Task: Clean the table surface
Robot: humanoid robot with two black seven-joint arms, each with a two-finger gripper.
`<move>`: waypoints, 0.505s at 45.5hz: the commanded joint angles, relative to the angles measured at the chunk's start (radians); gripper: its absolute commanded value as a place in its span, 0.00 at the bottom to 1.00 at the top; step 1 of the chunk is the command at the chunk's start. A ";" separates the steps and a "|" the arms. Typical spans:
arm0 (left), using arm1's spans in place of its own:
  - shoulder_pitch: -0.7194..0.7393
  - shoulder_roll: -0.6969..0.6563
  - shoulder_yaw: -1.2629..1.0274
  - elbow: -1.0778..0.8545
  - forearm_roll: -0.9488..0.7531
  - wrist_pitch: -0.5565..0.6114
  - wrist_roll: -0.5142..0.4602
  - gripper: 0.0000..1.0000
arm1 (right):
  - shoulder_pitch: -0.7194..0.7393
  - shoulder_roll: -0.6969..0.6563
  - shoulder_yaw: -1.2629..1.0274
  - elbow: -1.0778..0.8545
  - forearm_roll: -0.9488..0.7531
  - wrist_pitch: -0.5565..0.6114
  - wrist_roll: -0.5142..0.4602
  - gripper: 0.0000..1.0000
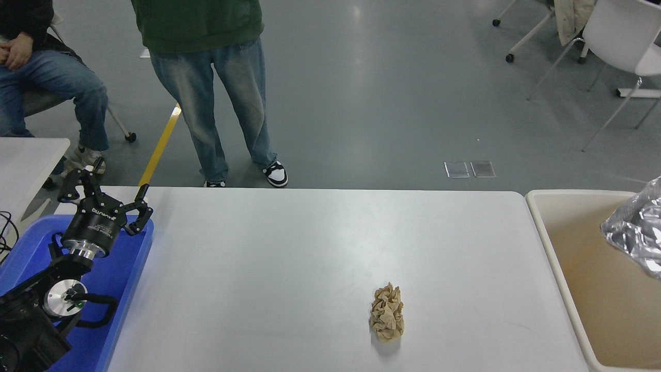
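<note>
The shiny foil point(638, 235) hangs over the tan bin point(563, 268), its claw out of sight, so next the crumpled brown paper point(387, 312) on the white surface point(289, 258) needs picking up, while the left claw point(106, 199) sits spread open.
</note>
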 commanded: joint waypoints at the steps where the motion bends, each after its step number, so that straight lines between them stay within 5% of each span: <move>1: 0.000 0.000 0.000 0.000 0.000 0.000 0.000 1.00 | -0.059 0.184 0.001 -0.284 0.114 0.000 0.003 0.00; 15: 0.000 0.000 0.000 0.000 0.000 0.000 0.000 1.00 | -0.069 0.537 0.003 -0.707 0.216 -0.008 0.002 0.00; 23: 0.000 0.000 0.000 0.000 0.000 0.000 0.000 1.00 | -0.069 0.599 -0.003 -0.727 0.292 -0.077 0.000 0.00</move>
